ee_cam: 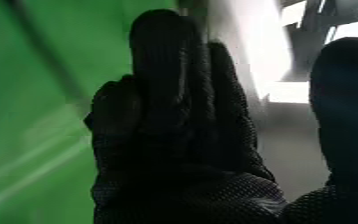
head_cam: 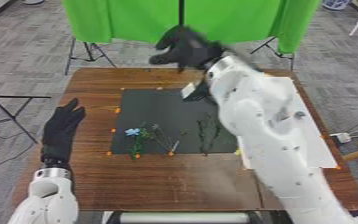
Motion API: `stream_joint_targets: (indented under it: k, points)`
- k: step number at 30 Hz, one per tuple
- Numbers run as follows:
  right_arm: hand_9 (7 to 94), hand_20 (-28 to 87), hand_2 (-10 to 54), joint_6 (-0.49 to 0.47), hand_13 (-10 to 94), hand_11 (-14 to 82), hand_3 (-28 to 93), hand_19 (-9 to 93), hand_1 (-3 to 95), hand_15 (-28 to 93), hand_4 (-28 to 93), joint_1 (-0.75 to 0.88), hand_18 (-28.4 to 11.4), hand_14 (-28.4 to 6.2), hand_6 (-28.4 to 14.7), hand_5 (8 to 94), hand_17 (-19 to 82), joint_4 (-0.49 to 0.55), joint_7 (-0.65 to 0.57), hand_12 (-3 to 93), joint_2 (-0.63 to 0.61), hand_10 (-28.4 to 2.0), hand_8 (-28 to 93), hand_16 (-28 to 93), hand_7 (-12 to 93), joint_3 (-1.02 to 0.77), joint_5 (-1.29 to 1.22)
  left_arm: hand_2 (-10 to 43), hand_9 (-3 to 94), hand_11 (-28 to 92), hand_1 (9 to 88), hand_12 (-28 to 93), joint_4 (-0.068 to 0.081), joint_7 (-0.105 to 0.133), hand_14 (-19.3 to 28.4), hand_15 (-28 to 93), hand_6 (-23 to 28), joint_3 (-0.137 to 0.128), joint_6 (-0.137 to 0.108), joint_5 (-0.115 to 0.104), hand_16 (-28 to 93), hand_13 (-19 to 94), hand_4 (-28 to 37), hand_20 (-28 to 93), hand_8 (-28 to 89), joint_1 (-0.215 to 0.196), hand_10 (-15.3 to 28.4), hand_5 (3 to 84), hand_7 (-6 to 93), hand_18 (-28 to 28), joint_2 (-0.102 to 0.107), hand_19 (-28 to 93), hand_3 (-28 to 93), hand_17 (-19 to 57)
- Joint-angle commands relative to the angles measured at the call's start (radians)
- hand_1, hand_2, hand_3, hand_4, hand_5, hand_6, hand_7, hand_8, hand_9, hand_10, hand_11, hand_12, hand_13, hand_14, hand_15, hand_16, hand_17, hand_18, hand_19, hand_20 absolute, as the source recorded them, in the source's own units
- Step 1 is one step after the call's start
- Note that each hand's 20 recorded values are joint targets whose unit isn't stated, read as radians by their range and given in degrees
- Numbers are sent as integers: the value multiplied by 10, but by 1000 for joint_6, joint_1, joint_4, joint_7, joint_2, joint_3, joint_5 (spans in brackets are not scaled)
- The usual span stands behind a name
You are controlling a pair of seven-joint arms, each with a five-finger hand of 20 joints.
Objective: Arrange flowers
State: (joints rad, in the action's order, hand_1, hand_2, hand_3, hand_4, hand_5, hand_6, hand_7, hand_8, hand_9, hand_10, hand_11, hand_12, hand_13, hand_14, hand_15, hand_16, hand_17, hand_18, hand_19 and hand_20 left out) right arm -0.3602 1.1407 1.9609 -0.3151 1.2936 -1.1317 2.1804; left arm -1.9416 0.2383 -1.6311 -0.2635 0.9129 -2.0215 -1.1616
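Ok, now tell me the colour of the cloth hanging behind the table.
Bright green; the hanging cloth shows best in the head view.

Room to pass along strip of tabletop (head_cam: 95, 107) between left hand (head_cam: 62, 129) and black mat (head_cam: 144, 107), and along near strip, mat to near edge. Mat's far left part open from above. Blue flower (head_cam: 133, 132) and green stems (head_cam: 208, 135) block low passage over mat's near part. Small white part of right arm hangs over mat's far edge. Right arm (head_cam: 254, 107) bars overhead path across white sheet (head_cam: 314, 145). Green cloth (head_cam: 131, 22) hangs beyond far edge.
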Motion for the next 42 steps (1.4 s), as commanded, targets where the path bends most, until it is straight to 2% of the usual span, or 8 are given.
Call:
stream_joint_targets:
  k: [1, 4, 8, 11, 19, 27, 29, 42]
  points:
    - [661, 474, -54, -127, 732, 150, 525, 848, 287, 522, -96, 221, -189, -133, -26, 539, 458, -24, -84, 233, -366, -193, -57, 308, 80, -306, 176, 5, 424, 141, 188, 112, -17, -7, 152, 78, 45, -30, -6, 5, 17, 307, -277, 154, -50, -44, 137, 432, 86, 96, -4, 13, 667, 43]
    - [709, 478, -60, -165, 785, 170, 505, 871, 288, 528, -90, 279, -170, -112, -17, 553, 508, -70, -80, 234, -387, -185, -52, 305, 93, -334, 211, 4, 424, 141, 190, 112, -18, -15, 152, 78, 45, -26, 1, 8, 17, 307, -275, 154, -50, -41, 137, 432, 86, 96, -2, 13, 666, 43]
    - [761, 458, -78, -151, 836, 188, 519, 894, 285, 518, -98, 303, -148, -85, -8, 598, 556, -140, -93, 232, -374, -167, -59, 307, 112, -348, 232, 3, 425, 141, 193, 112, -16, -25, 152, 78, 45, -21, 13, 20, 17, 307, -274, 154, -50, -24, 136, 433, 87, 96, -1, 13, 664, 43]
    - [780, 436, -84, -125, 865, 189, 526, 907, 295, 508, -104, 288, -133, -74, -2, 609, 578, -195, -81, 225, -362, -159, -64, 310, 117, -337, 266, 3, 425, 142, 198, 112, -16, -24, 152, 78, 45, -21, 16, 23, 17, 307, -272, 155, -50, -25, 136, 434, 88, 96, -2, 14, 662, 43]
    - [793, 404, -88, -122, 881, 177, 536, 919, 303, 496, -107, 251, -127, -65, 4, 608, 589, -282, -103, 206, -331, -155, -73, 316, 117, -338, 278, 3, 425, 142, 202, 112, -14, -33, 152, 78, 46, -17, 20, 20, 17, 307, -265, 154, -50, -21, 136, 434, 87, 96, -11, 13, 658, 43]
    - [811, 386, -91, -183, 903, 169, 549, 931, 308, 487, -105, 274, -120, -51, 6, 606, 609, -302, -156, 198, -317, -148, -76, 320, 118, -354, 214, 1, 426, 142, 206, 111, -8, -47, 152, 79, 45, -11, 33, 24, 17, 308, -260, 154, -50, -16, 137, 435, 87, 96, -8, 12, 656, 43]
    - [816, 385, -92, -178, 908, 169, 549, 932, 316, 484, -107, 279, -119, -50, 7, 610, 611, -305, -178, 196, -314, -147, -77, 320, 120, -350, 169, 1, 426, 142, 207, 111, -8, -44, 152, 79, 45, -10, 32, 24, 17, 309, -258, 155, -50, -15, 137, 435, 87, 96, -7, 13, 655, 43]
    - [827, 392, -95, -108, 919, 171, 568, 932, 330, 481, -114, 280, -115, -44, 3, 613, 619, -300, -124, 193, -309, -137, -78, 328, 121, -307, 233, 0, 426, 141, 208, 112, -7, -37, 152, 79, 46, -7, 38, 23, 17, 309, -255, 154, -50, -15, 136, 435, 86, 96, -11, 13, 655, 42]
